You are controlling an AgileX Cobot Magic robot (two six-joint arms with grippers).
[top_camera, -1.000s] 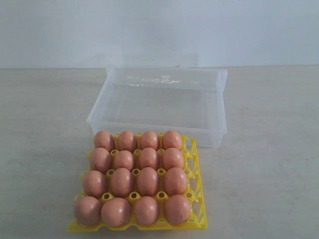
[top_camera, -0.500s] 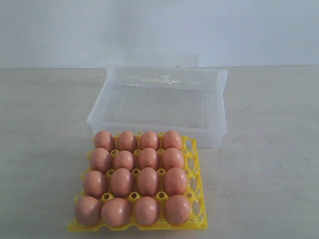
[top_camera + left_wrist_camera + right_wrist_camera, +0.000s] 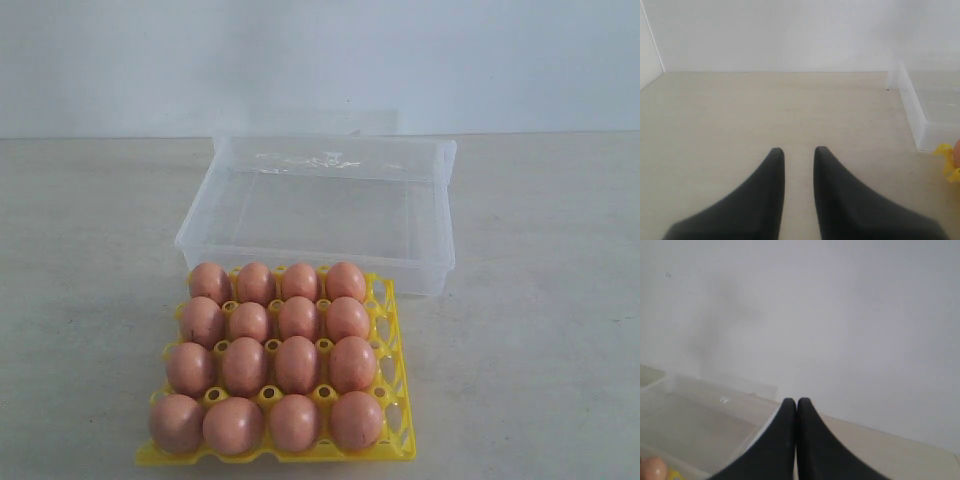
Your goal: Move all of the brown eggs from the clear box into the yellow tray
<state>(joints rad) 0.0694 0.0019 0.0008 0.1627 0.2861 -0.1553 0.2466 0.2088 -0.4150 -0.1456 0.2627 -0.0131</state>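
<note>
You get soft, even, washed-out light. The clear box [image 3: 312, 252] shows small white glints on its far wall and barely casts a shadow. Behind that box, the white backdrop [image 3: 850, 315] carries a faint grey smudge; your 2 wrist views look hazy

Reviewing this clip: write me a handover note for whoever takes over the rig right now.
Left claw: jaws slightly apart, holding nothing.
Right claw: shut, holding nothing.
Things: sixteen brown eggs sit in the yellow tray, four rows of four. The clear box stands just behind the tray, with no eggs in it.
Done: every visible egg is in the tray.
Left: nothing visible to move.
</note>
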